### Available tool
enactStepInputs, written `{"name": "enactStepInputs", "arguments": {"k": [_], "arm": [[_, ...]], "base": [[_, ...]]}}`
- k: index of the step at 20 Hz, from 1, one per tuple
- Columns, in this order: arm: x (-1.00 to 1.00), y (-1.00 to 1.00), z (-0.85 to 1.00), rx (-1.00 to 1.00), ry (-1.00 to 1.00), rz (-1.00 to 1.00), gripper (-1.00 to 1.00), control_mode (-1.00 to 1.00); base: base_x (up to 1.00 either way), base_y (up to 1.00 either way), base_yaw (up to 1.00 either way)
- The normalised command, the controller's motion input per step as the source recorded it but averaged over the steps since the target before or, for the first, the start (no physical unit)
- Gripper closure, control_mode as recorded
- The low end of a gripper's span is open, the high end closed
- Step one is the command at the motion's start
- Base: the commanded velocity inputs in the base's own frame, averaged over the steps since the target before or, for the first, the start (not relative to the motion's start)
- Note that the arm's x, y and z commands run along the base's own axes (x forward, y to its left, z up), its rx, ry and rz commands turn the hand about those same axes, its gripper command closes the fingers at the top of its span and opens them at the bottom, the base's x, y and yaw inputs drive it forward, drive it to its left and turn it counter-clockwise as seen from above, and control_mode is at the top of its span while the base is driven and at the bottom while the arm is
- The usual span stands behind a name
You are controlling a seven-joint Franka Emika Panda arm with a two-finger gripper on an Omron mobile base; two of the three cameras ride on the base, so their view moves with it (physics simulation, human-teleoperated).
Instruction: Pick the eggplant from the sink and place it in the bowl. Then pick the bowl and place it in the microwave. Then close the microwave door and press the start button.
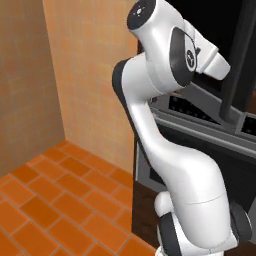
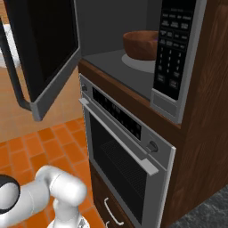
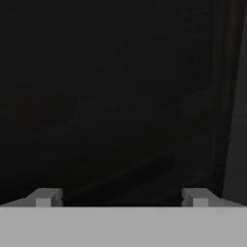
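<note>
- Two surfaces frame your scene: an orange tiled floor (image 1: 45, 210) across the lower left of the left base view, and peach tiled walls (image 1: 85, 75) meeting in a corner at its upper left.
- At the right of the right base view you see a dark wood cabinet (image 2: 209, 133) holding the appliances.
- Your bowl (image 2: 140, 44) sits inside the microwave (image 2: 116, 53), on the pale round plate at the upper centre of the right base view; you cannot see its contents from this angle.
- You find the microwave door (image 2: 44, 49) swung wide open, a black glass panel filling the upper left of the right base view, its dark handle bar at the frame's left edge.
- Right of the cavity runs the microwave's button panel (image 2: 173, 49).
- Below it stands a steel oven (image 2: 124, 156) with a bar handle and a knob, and a drawer with a curved pull under that.
- Your arm (image 1: 165, 140) rises from the lower right of the left base view, bends, and reaches to the upper right towards the dark door.
- In the hand view your gripper (image 3: 120, 198) stands spread wide, its fingertips (image 3: 44, 198) far apart with nothing between them, facing a dark surface close ahead.
</note>
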Motion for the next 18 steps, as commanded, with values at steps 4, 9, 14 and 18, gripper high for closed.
{"name": "enactStepInputs", "arguments": {"k": [4,9,14,18], "arm": [[0.00,-0.99,-0.47,-0.36,-0.38,0.00,-1.00,-1.00],[0.47,-0.98,-0.05,-0.09,-0.06,-0.09,-1.00,-1.00],[0.64,-0.63,0.02,0.01,0.10,-0.09,-1.00,-1.00],[0.56,-0.14,0.01,0.00,0.04,-0.01,-1.00,-1.00]], "base": [[0.00,0.00,0.00],[0.00,0.00,0.00],[0.00,0.00,0.00],[0.00,0.00,0.00]]}}
